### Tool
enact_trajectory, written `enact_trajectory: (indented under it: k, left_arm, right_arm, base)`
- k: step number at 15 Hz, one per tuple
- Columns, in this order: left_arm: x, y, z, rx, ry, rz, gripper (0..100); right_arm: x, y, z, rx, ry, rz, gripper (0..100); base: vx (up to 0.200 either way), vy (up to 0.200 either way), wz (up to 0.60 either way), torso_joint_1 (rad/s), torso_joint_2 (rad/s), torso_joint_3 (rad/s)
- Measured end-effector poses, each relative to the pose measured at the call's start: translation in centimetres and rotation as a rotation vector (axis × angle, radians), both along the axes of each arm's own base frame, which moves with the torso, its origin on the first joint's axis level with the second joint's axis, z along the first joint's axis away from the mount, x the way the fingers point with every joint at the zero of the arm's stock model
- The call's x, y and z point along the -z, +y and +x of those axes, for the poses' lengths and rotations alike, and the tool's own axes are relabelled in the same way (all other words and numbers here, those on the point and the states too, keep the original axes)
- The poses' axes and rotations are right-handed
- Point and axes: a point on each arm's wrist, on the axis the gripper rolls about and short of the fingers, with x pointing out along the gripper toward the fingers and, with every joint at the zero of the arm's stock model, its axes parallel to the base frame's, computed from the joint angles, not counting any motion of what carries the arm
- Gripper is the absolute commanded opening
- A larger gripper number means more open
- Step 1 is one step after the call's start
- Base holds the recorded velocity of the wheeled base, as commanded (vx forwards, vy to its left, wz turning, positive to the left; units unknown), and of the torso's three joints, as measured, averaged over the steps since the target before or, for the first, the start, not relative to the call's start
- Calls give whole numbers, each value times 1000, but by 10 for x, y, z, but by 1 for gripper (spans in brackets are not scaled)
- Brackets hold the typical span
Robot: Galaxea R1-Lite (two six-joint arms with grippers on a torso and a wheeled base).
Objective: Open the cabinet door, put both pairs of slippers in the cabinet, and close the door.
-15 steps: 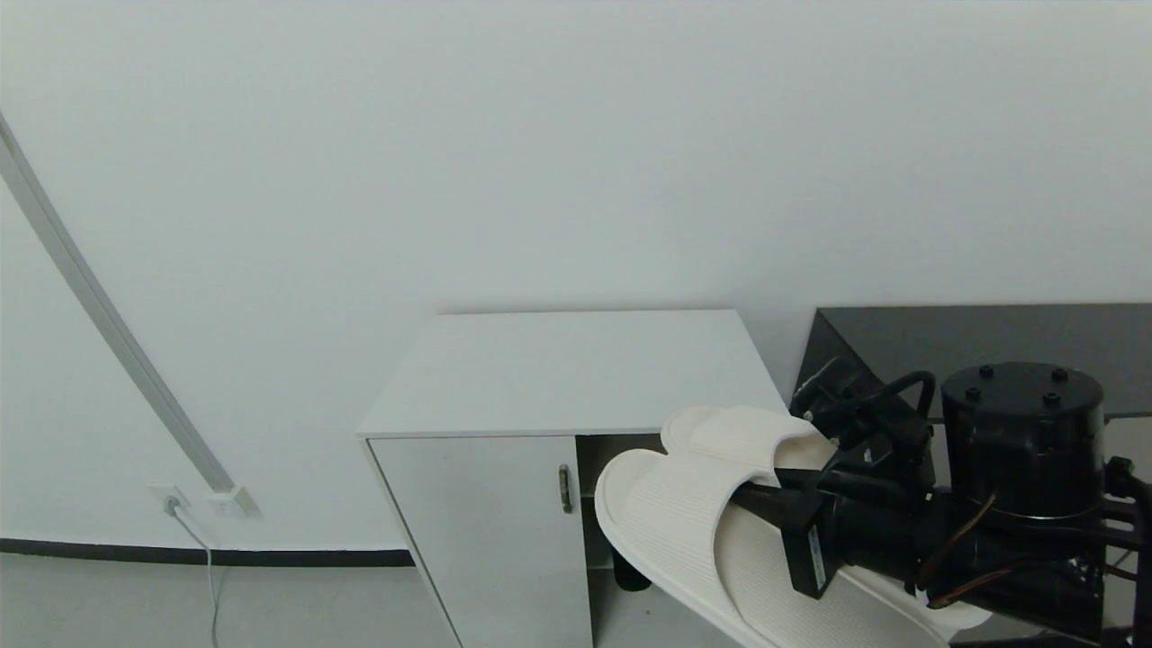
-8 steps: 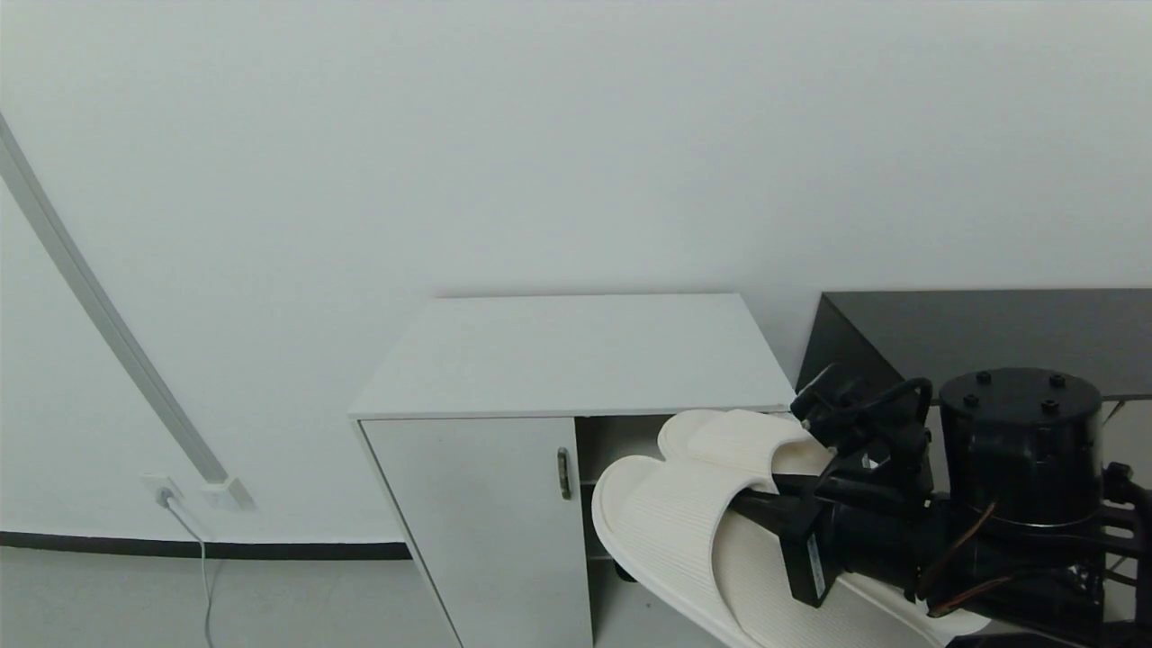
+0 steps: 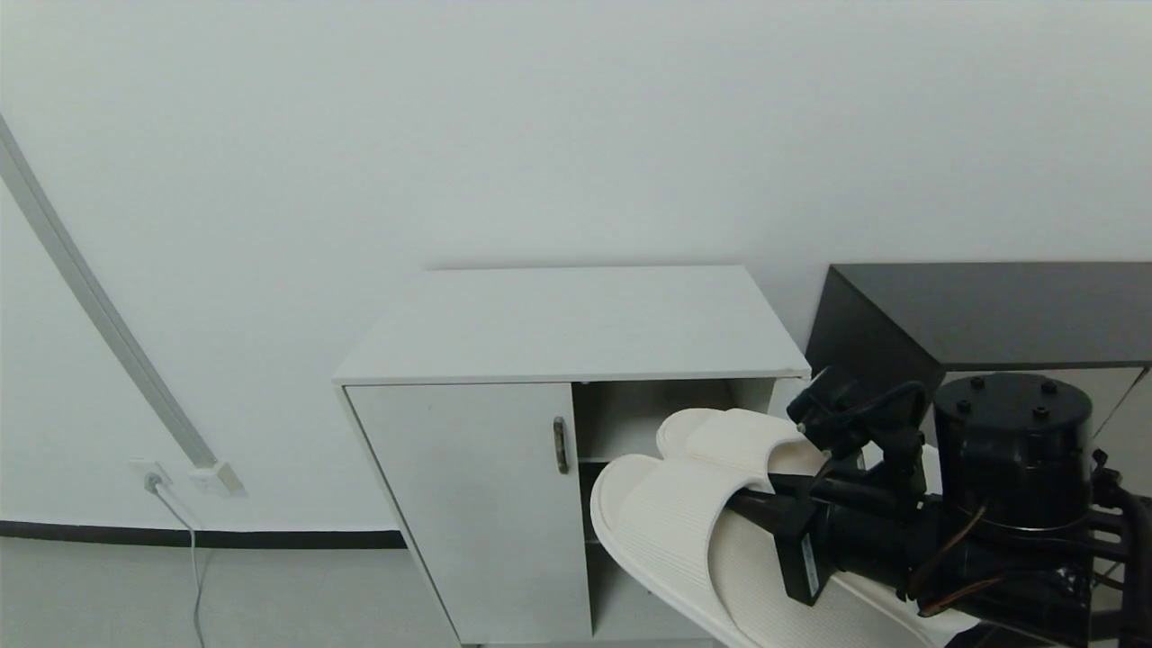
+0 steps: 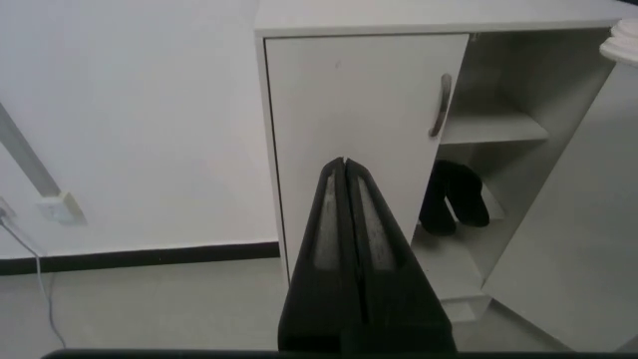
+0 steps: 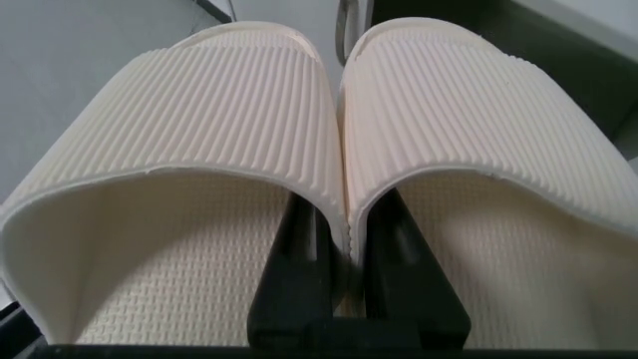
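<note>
Quick tally: there was one white cabinet [image 3: 576, 324] with one shut door [image 3: 468, 504] and one handle [image 3: 561, 445]. Slippers were two cream slippers [image 3: 666, 531] and two dark slippers [image 4: 454, 197], so four total. There was also one black tabletop [image 3: 990, 301] and one wall socket [image 3: 147, 472].

slippers [image 5: 239, 120]: cream, foam by the look of it, ribbed straps, pebbled insoles, all matt.
cabinet [image 3: 576, 324]: white board, smooth, matt.
door handle [image 3: 561, 445]: metal, dull sheen.
right gripper [image 5: 346, 239]: black, matt, hard plastic look.

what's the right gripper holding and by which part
The right gripper holds the pair of white slippers, clamping the touching inner edges of their upper bands together.
</note>
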Motion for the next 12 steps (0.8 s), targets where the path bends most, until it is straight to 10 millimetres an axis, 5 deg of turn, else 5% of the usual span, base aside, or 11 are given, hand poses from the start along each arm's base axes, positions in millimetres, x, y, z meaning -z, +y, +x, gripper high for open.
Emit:
enact_trajectory:
  k: [12]
  left_arm:
    - [0, 0, 0, 0, 0, -3, 0]
  right_arm:
    - [3, 2, 2, 0, 1, -1, 0]
  base:
    - [0, 0, 0, -195, 516, 323]
